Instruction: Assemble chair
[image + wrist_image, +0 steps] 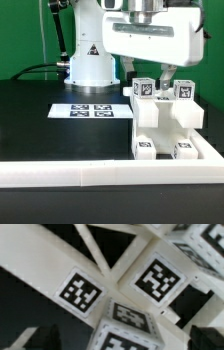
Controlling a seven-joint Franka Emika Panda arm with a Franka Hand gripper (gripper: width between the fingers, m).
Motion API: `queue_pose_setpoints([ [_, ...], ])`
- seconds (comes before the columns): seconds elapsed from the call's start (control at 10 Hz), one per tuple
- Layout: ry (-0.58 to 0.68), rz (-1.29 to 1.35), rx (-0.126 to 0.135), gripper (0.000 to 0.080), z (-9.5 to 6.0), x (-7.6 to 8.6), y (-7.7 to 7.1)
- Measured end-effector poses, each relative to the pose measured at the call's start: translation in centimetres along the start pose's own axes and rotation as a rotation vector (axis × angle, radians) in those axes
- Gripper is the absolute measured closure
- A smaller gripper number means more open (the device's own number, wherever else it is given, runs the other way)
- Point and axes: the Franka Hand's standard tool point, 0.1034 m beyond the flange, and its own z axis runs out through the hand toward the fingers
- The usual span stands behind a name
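Note:
The chair (165, 118) stands partly put together at the exterior view's right, a chunky white block of pieces against the front rail. It carries tags on two upper posts (145, 88) and on two lower feet (146, 150). My gripper (150, 74) hangs straight over its top, with dark fingers (131, 68) spread to either side of the left upper post. In the wrist view, tagged white chair pieces (155, 280) fill the picture at close range. My gripper (115, 339) is open there, and one tagged piece (128, 317) lies between the dark fingers without being clamped.
A long plain white rail (100, 178) runs along the table's front edge and turns up beside the chair. The marker board (90, 110) lies flat left of the chair. The arm's white base (88, 62) stands behind it, with cables trailing off to the left.

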Motion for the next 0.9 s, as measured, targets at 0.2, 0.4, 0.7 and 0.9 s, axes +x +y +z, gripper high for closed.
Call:
queue_pose_setpoints([
  [0.2, 0.004, -0.199, 0.003, 0.0152, 0.01, 0.05, 0.01],
  [0.4, 0.002, -0.381, 0.001, 0.0150, 0.09, -0.05, 0.08],
  [0.7, 0.002, -0.596, -0.001, 0.0150, 0.14, 0.02, 0.21],
  [0.9, 0.002, -0.751, -0.002, 0.0150, 0.14, 0.08, 0.24],
])
